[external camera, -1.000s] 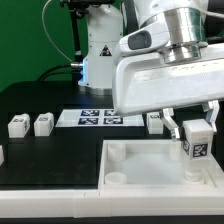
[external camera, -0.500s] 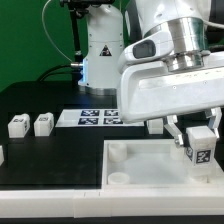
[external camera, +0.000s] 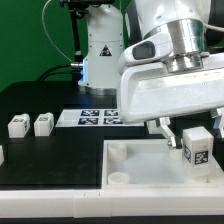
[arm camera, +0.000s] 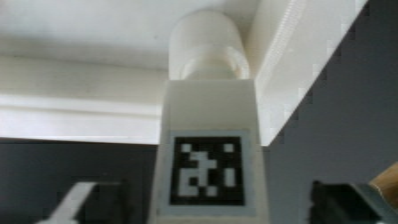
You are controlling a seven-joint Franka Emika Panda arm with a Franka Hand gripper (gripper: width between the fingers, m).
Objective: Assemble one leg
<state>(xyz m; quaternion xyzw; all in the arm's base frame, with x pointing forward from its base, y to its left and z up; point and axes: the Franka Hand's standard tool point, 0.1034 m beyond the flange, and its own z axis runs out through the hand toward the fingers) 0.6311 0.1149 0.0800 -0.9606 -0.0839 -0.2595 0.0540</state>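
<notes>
A white leg (external camera: 197, 149) with a black-and-white tag stands upright in the corner of the large white tray-like piece (external camera: 135, 163) at the exterior view's right. My gripper (external camera: 190, 131) hangs over it with a finger on each side. In the wrist view the leg (arm camera: 210, 130) is between the fingers (arm camera: 75, 203), with a dark gap on both sides, so the gripper (arm camera: 210, 206) is open and does not touch it. The leg's rounded end (arm camera: 206, 45) points into the tray's corner.
Two more legs (external camera: 18, 126) (external camera: 42, 124) lie on the black table at the exterior view's left. Another one (external camera: 155, 122) is half hidden behind my gripper. The marker board (external camera: 95, 117) lies at the back centre. The robot base (external camera: 100, 45) stands behind it.
The fingers have spread apart and let go of the leg. The leg has stayed upright in the tray's corner. The hand has moved down slightly.
</notes>
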